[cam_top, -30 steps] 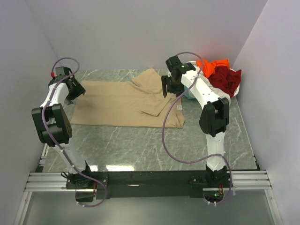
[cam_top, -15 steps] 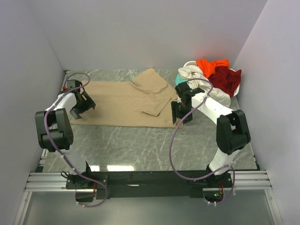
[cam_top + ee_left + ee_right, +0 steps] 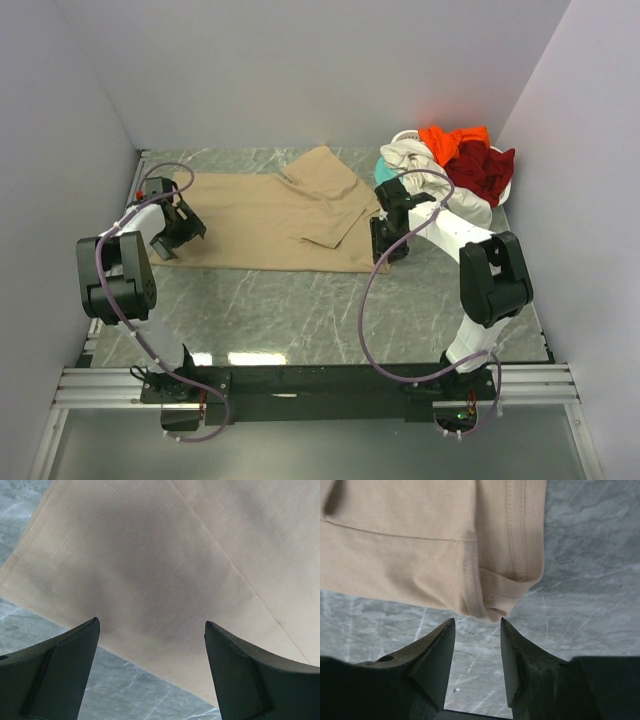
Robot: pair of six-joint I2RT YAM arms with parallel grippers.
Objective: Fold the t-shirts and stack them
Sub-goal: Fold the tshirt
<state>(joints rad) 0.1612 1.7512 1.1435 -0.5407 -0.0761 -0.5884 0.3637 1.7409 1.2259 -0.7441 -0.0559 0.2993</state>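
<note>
No text, label, brand, number or sign can be read in any view. The tan shirt (image 3: 165, 570) shows only plain cloth and stitching.
</note>
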